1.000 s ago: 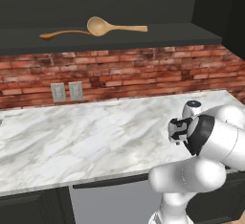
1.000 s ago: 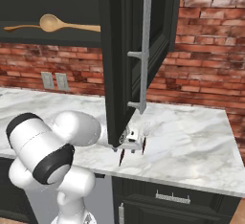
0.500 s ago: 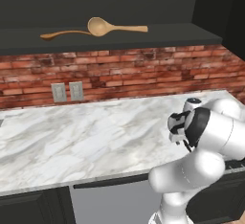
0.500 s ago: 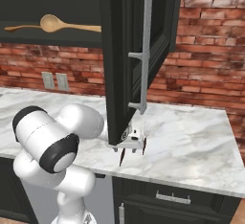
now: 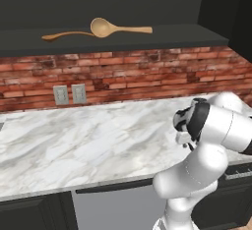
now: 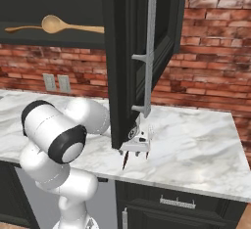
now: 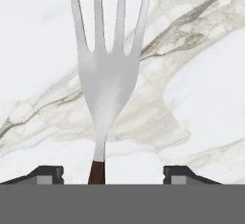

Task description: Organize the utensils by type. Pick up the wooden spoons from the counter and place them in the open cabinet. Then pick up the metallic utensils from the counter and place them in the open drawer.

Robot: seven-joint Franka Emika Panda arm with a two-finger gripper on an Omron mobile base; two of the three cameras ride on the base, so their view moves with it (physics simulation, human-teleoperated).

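A fork [image 7: 109,74] with a silver pronged head and a dark handle lies on the white marble counter [image 7: 201,89]. Its handle runs down between my fingertips [image 7: 48,173], with a gap on each side. My gripper [image 7: 115,174] is open, straddling the handle and touching nothing. In the right base view the gripper [image 6: 136,155] points down at the counter [image 6: 196,140] near its front edge. Both wooden spoons rest on the open cabinet's shelf [image 5: 187,35]: the large tan one [image 5: 106,27] and the thin orange-brown one [image 5: 66,36]. The open drawer is out of view.
The black cabinet door [image 6: 142,52] with its long steel handle hangs open right above my hand. A red brick wall [image 5: 147,76] with two outlets [image 5: 69,94] backs the counter. Black lower cabinet fronts [image 6: 174,202] sit below the counter edge.
The arm's elbow has swung a little to the right. The hand stays low over the same spot near the counter's front edge.
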